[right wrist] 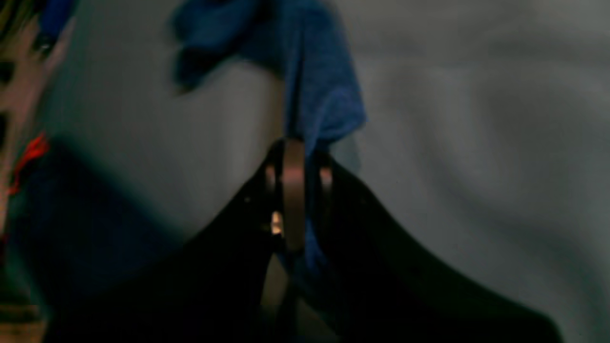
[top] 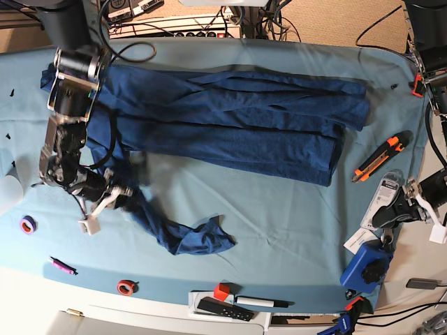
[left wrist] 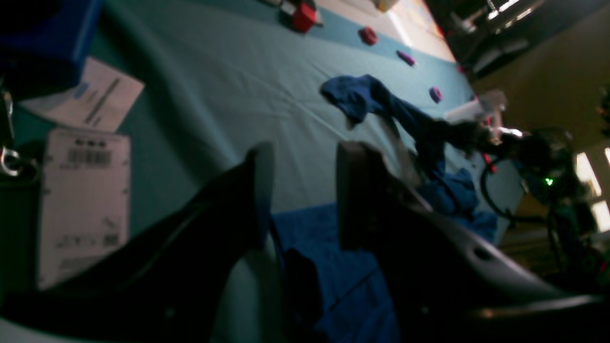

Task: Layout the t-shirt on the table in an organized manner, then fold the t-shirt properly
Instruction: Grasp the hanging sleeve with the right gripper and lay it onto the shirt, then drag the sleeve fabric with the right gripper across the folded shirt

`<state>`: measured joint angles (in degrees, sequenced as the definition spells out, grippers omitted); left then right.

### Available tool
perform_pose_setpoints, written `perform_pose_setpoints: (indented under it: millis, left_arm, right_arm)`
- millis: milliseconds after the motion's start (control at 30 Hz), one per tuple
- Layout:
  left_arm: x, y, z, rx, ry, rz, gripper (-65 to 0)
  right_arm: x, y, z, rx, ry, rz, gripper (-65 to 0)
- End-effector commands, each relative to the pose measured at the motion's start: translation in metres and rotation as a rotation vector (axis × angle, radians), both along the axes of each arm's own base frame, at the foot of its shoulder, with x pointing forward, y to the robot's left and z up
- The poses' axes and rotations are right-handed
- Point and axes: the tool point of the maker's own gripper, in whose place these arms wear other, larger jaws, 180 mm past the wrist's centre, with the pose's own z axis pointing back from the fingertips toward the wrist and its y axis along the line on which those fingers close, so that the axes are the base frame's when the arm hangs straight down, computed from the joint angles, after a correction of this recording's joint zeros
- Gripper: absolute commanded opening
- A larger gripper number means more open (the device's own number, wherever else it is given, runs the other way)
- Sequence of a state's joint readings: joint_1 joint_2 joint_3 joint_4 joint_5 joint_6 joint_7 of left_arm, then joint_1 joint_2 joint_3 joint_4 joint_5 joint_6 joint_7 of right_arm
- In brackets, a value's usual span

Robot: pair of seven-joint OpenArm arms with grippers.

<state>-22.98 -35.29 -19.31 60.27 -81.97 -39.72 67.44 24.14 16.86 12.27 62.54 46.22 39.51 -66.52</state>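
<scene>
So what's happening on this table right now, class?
A two-armed robot is working on a dark navy-blue knit t-shirt spread lengthwise across the light teal cloth-covered table. The right gripper has shut on a bunched part of the shirt near one end. The left gripper hovers part-open at the other side, holding nothing. Nothing is folded neatly yet.

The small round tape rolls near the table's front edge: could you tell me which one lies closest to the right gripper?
The purple roll, at the far end of the teal-covered table; the red roll sits farther from the right gripper.

Shirt [top: 230, 118] is dark navy, table [top: 279, 209] light teal, cutter [top: 376, 160] orange and black, tape roll [top: 28, 225] purple.
</scene>
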Motion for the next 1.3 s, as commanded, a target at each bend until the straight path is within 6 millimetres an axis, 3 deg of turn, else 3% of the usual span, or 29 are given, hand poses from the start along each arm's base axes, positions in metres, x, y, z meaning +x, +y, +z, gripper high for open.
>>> perform_pose_setpoints:
  millis: [0, 233, 400, 667, 900, 1000, 1033, 1133, 1167, 1267]
  left_arm:
    - [0.008, 0.009, 0.026, -0.004, -0.073, 0.018, -41.6]
    - [0.008, 0.009, 0.027, -0.004, -0.074, 0.018, -41.6]
    - [0.008, 0.009, 0.027, -0.004, -0.074, 0.018, -41.6]
    - [0.008, 0.009, 0.026, -0.004, -0.071, 0.018, -41.6]
    - [0.004, 0.009, 0.019, -0.005, -0.054, 0.018, -41.6]
    - [0.004, 0.006, 0.018, -0.013, -0.054, 0.014, -41.6]
    - [0.005, 0.003, 0.017, -0.019, -0.055, 0.012, -41.6]
    - [0.006, -0.007, 0.014, -0.046, -0.055, 0.002, -41.6]
    - [0.007, -0.012, 0.013, -0.059, -0.058, 0.000, -41.6]
    - [0.009, -0.028, 0.010, -0.101, -0.060, -0.014, -41.6]
  right_arm:
    - [0.002, 0.002, 0.027, 0.014, -0.075, 0.029, -65.0]
    - [-0.082, 0.057, 0.066, -0.055, -0.222, 0.252, -65.0]
    - [-0.126, 0.094, 0.076, -0.065, -0.298, 0.291, -65.0]
    - [-0.123, 0.108, 0.065, -0.062, -0.330, 0.169, -65.0]
    - [-0.124, 0.111, 0.063, -0.057, -0.321, 0.166, -65.0]
    - [-0.129, 0.110, 0.054, -0.085, -0.271, 0.188, -65.0]
    - [-0.133, 0.110, 0.048, -0.102, -0.243, 0.201, -59.8]
    - [-0.141, 0.111, 0.041, -0.100, -0.199, 0.224, -32.7]
    - [-0.143, 0.113, 0.042, -0.084, -0.200, 0.227, -28.8]
    - [-0.142, 0.115, 0.048, -0.055, -0.224, 0.223, -28.3]
